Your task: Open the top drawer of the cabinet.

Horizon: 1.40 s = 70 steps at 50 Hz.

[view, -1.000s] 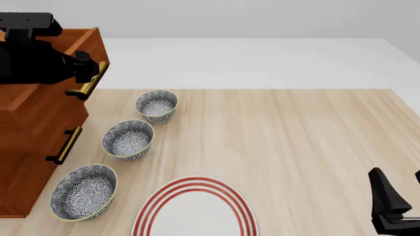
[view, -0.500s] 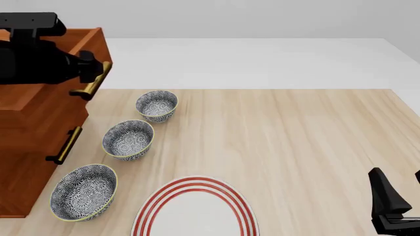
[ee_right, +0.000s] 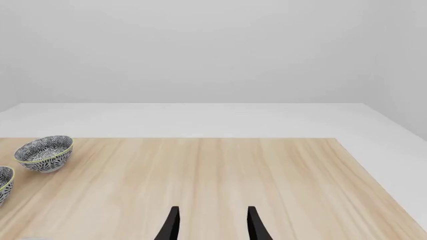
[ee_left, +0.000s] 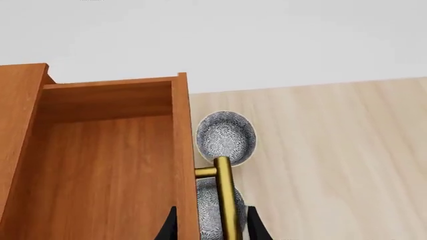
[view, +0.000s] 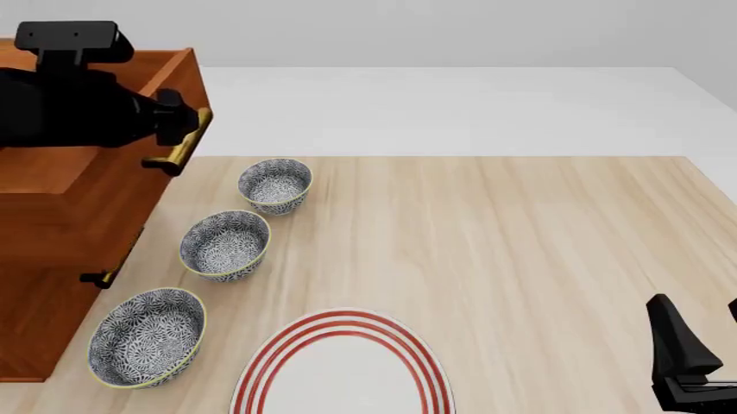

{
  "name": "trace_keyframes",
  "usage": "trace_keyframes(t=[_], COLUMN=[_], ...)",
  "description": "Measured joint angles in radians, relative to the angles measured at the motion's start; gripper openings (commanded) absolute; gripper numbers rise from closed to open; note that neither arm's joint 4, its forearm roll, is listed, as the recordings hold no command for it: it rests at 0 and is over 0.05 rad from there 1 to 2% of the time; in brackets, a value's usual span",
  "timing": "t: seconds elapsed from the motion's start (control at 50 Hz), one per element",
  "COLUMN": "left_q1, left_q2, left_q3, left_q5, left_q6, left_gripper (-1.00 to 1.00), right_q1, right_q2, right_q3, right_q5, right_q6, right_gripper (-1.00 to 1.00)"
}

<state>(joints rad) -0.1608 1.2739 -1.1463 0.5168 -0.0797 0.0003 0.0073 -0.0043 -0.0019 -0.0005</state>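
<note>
The cabinet (view: 34, 328) stands at the table's left edge. Its top drawer (view: 92, 198) is pulled well out to the right, and the left wrist view looks into its bare wooden inside (ee_left: 107, 170). My left gripper (view: 182, 121) is at the brass handle (view: 185, 147). In the left wrist view its fingers (ee_left: 257, 227) stand apart, as wide as the idle right gripper's. One is beyond the handle (ee_left: 225, 200) and the other is over the drawer's front board, so the left gripper (ee_left: 212, 230) looks open. My right gripper (view: 705, 341) rests open at the near right, holding nothing (ee_right: 212, 225).
A row of three patterned bowls (view: 274, 185) (view: 224, 244) (view: 147, 336) runs beside the cabinet front, the far one just under the drawer's handle (ee_left: 225, 136). A red-ringed plate (view: 340, 362) lies at the near edge. A lower drawer's handle (view: 98, 278) peeks out below.
The top drawer has slid further out to the right, together with my left gripper at its handle. It now covers more of the lower handle. The right arm has not moved.
</note>
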Motion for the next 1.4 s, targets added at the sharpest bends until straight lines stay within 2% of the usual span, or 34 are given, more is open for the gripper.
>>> trace_keyframes(t=[0.72,1.4], left_q1=[-0.077,-0.106], left_q2=[0.024,0.029], left_q3=[-0.021,-0.021], left_q5=[-0.001,-0.018], left_q6=[0.033,-0.002], left_gripper=[1.0,1.0], right_q1=[0.0,0.0], right_q2=[0.0,0.0], right_q3=[0.0,0.0], right_q5=[0.0,0.0], right_q6=[0.0,0.0], right_gripper=[1.0,1.0])
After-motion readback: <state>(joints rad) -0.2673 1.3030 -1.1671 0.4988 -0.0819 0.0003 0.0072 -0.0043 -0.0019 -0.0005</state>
